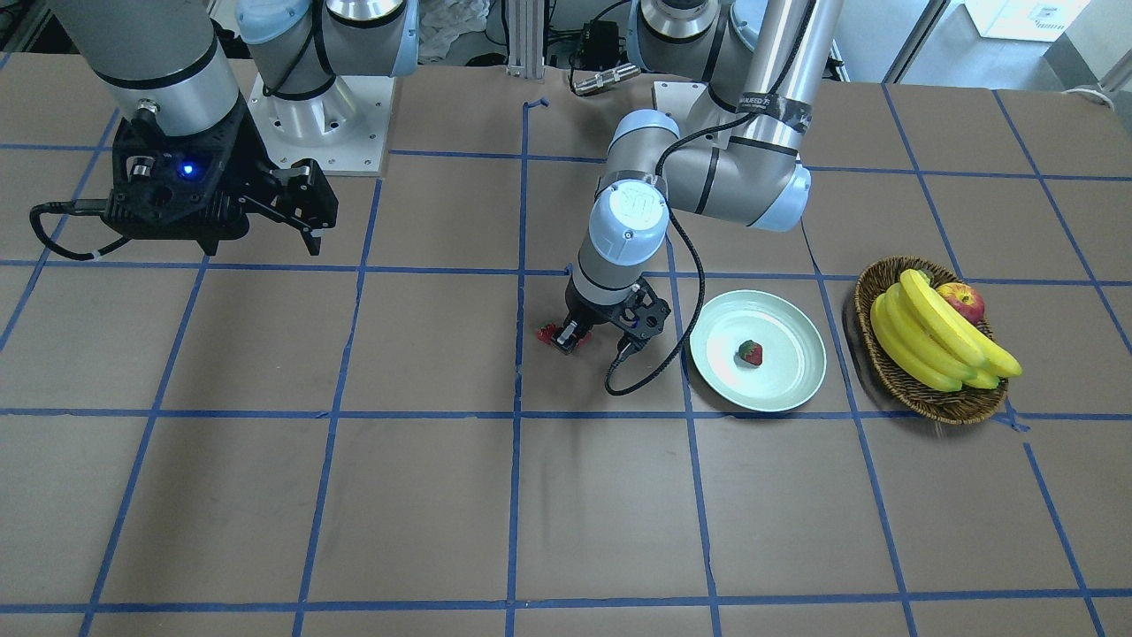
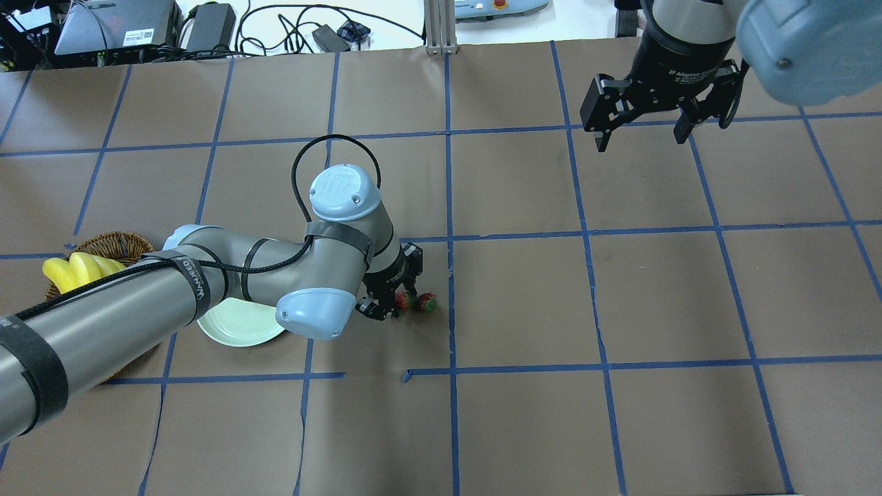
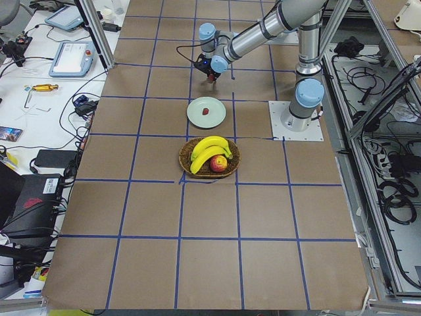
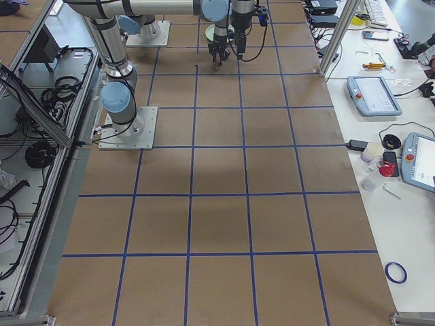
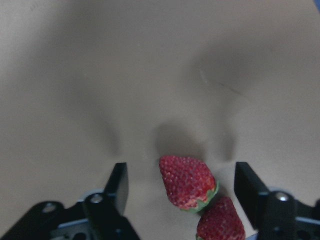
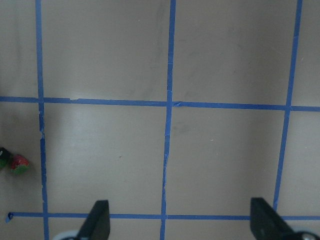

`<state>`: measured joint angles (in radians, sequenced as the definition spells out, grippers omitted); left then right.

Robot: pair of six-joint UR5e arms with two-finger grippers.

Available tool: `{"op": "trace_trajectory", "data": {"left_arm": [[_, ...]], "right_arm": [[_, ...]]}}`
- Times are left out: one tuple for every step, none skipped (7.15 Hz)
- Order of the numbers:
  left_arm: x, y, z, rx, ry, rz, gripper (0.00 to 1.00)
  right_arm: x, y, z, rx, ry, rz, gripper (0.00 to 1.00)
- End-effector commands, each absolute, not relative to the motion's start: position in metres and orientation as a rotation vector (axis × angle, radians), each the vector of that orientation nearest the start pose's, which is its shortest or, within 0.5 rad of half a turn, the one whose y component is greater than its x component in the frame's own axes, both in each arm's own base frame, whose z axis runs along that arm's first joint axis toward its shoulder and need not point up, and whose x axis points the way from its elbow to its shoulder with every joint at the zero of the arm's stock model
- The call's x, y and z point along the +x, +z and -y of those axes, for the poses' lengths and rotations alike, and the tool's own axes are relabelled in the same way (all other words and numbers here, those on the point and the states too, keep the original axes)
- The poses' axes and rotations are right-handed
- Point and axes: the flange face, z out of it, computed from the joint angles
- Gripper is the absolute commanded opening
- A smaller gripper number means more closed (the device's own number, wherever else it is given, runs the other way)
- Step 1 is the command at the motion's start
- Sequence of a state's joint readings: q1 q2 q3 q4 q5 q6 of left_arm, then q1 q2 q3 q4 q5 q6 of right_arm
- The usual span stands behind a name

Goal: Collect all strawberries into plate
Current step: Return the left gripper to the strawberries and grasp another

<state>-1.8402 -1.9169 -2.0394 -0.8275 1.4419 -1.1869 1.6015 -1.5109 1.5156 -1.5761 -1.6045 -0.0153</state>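
Two strawberries (image 5: 187,182) (image 5: 220,220) lie side by side on the brown table, seen in the overhead view as one strawberry (image 2: 403,300) and another (image 2: 428,302). My left gripper (image 5: 183,187) is lowered over them and open, its fingers either side of the nearer berry without touching it. A third strawberry (image 1: 751,353) rests in the mint-green plate (image 1: 787,380), a short way from that gripper. My right gripper (image 2: 641,131) hangs open and empty, high over the far side of the table.
A wicker basket (image 1: 893,376) with bananas (image 1: 929,336) and an apple (image 1: 962,301) stands beyond the plate. The left arm's black cable (image 1: 637,372) loops down between gripper and plate. Blue tape lines grid the table.
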Motion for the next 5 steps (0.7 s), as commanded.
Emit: {"op": "trace_trajectory", "data": {"left_arm": [[-0.276,0.175,0.449,-1.399,0.223,-2.872,0.12],[-0.274,0.189,0.456,-1.340,0.171,-2.922,0.07],[-0.267,0.203,0.464,-1.165,0.140,-2.986,0.07],[-0.239,0.210,0.476,-1.078,0.152,-2.932,0.07],[-0.209,0.213,0.482,-0.970,0.188,-2.923,0.07]], "right_arm": [[0.146,0.486,0.513,-0.073,-0.003,-3.174,1.00],[0.146,0.486,0.513,-0.073,-0.003,-3.173,1.00],[0.147,0.485,0.513,-0.075,0.000,-3.173,1.00],[0.147,0.485,0.513,-0.075,0.002,-3.173,1.00],[0.147,0.485,0.513,-0.075,0.000,-3.173,1.00]]}}
